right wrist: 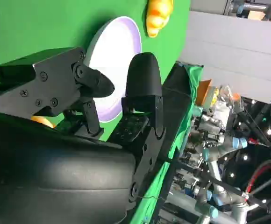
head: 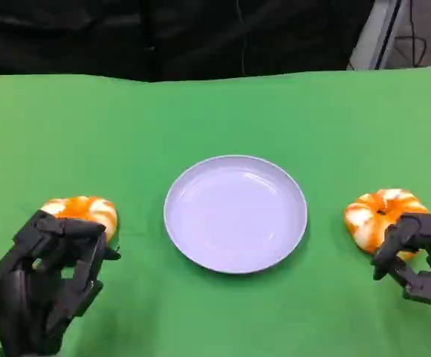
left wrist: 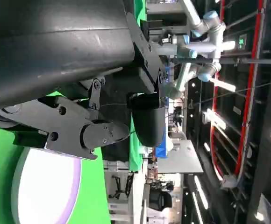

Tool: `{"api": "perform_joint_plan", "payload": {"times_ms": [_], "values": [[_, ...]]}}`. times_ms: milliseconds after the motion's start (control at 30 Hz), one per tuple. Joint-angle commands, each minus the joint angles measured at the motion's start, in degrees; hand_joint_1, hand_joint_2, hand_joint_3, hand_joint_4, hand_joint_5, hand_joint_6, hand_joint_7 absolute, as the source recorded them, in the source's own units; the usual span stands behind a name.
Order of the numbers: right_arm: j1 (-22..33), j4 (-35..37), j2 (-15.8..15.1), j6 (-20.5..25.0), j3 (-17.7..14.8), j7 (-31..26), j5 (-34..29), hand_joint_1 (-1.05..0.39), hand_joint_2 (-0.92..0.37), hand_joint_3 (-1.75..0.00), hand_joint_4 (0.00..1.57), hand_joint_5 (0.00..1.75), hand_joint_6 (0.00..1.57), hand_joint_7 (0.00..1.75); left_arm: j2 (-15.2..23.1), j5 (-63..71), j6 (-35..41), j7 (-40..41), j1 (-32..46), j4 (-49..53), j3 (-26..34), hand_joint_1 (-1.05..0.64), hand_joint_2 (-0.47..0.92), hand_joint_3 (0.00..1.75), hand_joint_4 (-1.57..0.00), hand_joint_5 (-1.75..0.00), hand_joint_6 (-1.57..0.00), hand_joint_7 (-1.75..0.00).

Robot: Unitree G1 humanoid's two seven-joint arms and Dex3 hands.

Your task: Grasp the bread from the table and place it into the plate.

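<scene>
Orange-and-white ring-shaped breads [head: 84, 211] [head: 381, 216] flank our round lavender plate [head: 235, 213] in the head view; both black hands [head: 46, 279] [head: 416, 253] hover, fingers curled, gripping nothing.

We take this for a robotics lab or test hall. The worktop [head: 215, 111] wears a plain green cloth, with black curtain [head: 163, 33] hung behind its far edge. Beyond it we see jointed grey robot arms with blue caps [left wrist: 203, 28], long ceiling light strips [left wrist: 222, 84], red cabling [left wrist: 247, 93], and benches crowded with equipment [right wrist: 215, 107].
</scene>
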Motion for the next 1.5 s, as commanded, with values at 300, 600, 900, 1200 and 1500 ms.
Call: {"api": "perform_joint_plan", "payload": {"times_ms": [300, 600, 900, 1200, 1500], "values": [[-0.64, 0.53, -1.18, -0.82, -1.12, -0.11, 0.02, 0.11, -0.73, -0.76, 0.87, 1.42, 0.93, 0.96, 0.48, 0.06, 0.15, 0.14, 0.66, -1.19, 0.22, -0.08, 0.92, 0.49, -0.69, -1.57, -0.73, -1.14], [-0.67, 0.73, -1.07, -0.59, -1.32, 0.31, 0.35, 0.12, -0.74, -0.77, 0.87, 1.42, 0.93, 0.97, 0.37, 1.06, 0.44, 0.91, 0.88, -1.48, 0.25, -0.09, 0.92, 0.48, -0.69, -1.57, -0.74, -1.14], [-0.51, 0.33, -1.06, 0.07, -1.28, 0.03, 0.23, 0.12, -0.73, -0.77, 0.86, 1.42, 0.92, 0.99, 0.99, 1.13, 0.56, 0.42, 0.78, -0.98, 0.31, -0.08, 0.92, 0.47, -0.69, -1.50, -0.76, -1.04], [-0.50, 0.57, -1.05, -0.59, -1.23, -0.10, -0.07, 0.12, -0.71, -0.81, 0.86, 1.42, 0.92, 1.00, 2.88, 7.49, -4.68, 2.77, -0.75, 2.64, 1.78, -0.09, 0.92, 0.40, -0.71, -1.19, -0.88, -0.64], [-0.32, 0.38, -0.97, 0.27, -1.19, 0.02, 0.17, 0.12, -0.70, -0.82, 0.86, 1.42, 0.92, 1.00, 4.42, 11.83, -7.38, 6.48, -1.94, 4.44, 2.98, -0.13, 0.92, 0.33, -0.78, -0.85, -1.01, -0.28]]}}
